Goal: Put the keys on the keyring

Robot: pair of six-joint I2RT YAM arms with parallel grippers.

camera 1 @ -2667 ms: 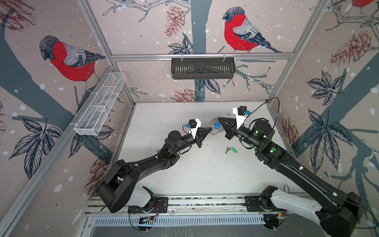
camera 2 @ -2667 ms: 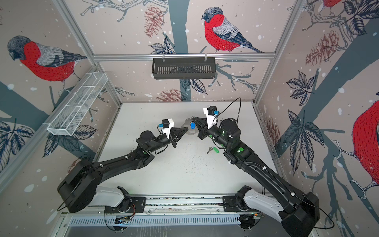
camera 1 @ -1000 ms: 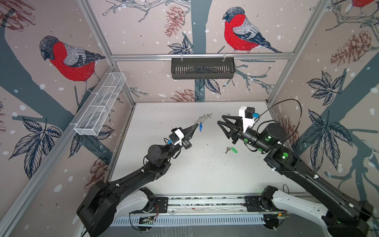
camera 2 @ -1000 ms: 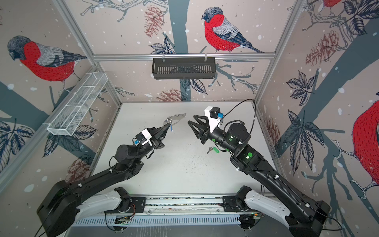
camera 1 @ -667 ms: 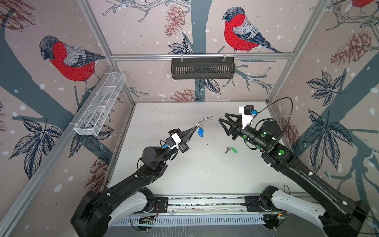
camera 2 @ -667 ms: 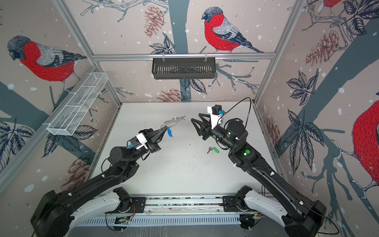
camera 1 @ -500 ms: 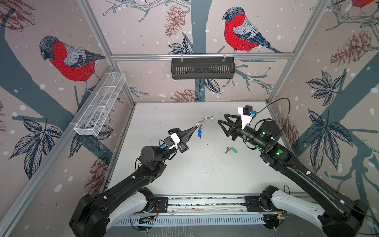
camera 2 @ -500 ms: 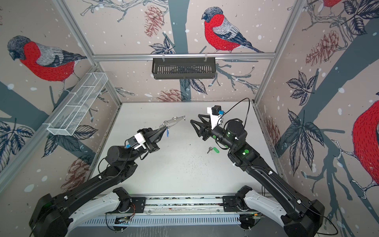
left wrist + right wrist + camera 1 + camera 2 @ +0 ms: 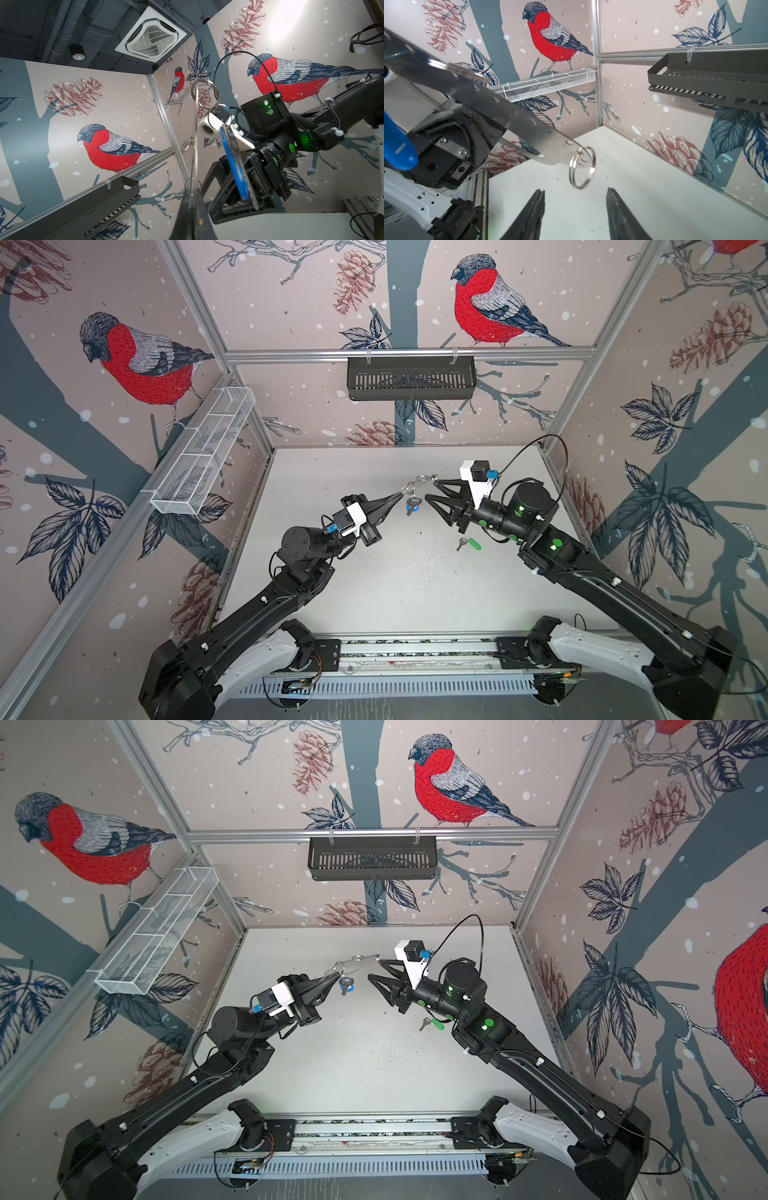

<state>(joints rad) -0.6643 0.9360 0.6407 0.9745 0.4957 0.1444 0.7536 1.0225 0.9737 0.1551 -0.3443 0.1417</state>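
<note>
First, on the matt white worktop (image 9: 395,597), flecked with dark specks, lies the green key (image 9: 471,544). It is a small silver blade with a glossy green oval plastic tag. It rests flat by the wrist of the right pincer (image 9: 430,490), behind that pincer's fingertips and well apart from them.

Farther in, the left pincer (image 9: 400,495) is clamped tight on the keyring (image 9: 517,120), which juts straight ahead of its black tapered tips toward the right pincer. The keyring is a thin, flat plate of dull grey metal with a row of small punched holes along one edge. A split wire ring (image 9: 572,169) hangs from its rounded end.

The blue key (image 9: 412,506), silver with a smooth blue oval tag, hangs from one of the little rings. It is just ahead of the left pincer's tips, between the two pincers and clear of the worktop.

The right pincer stands part open, its jaws a moderate gap apart with nothing between them. The end ring hangs just ahead of its fingertips (image 9: 536,201). Whether its upper finger touches the keyring's tip I cannot tell.

Beyond, a long, narrow basket (image 9: 203,456) of white wire mesh is fixed to the side wall, out past the left pincer's outer side. Wire partitions split it into compartments.

Farthest, ahead of both pincers, a black slotted metal tray (image 9: 411,379) hangs from the aluminium rail on the back wall. Its inside is hidden.
</note>
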